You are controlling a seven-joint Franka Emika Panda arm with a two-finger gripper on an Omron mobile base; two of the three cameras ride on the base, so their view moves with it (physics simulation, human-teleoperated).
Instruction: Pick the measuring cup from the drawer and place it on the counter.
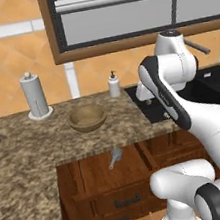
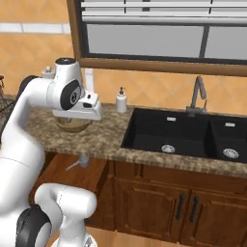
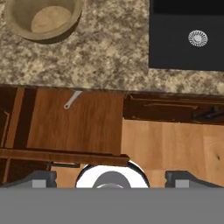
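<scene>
Reddish-brown drawer (image 1: 99, 172) stands pulled open at lower centre of the left base view, under the granite counter (image 1: 32, 145); the measuring cup (image 1: 116, 157) lies on its floor near the back, bowl tucked just under the counter lip, handle pointing toward frame bottom-left. Arm rises on the right, hand above the sink edge, so likely not yet descending. Right base view: cup (image 2: 80, 162) at left-centre, below the counter edge, with the hand well above it, beside the tan bowl (image 2: 71, 124). Hand view: camera looks straight down; cup handle (image 3: 72, 99) shows upper-left, bowl hidden by the overhang. Gripper (image 3: 109, 177) tips sit at frame bottom, apart, nothing between them. Next move, by my read: reach in low under the lip.
</scene>
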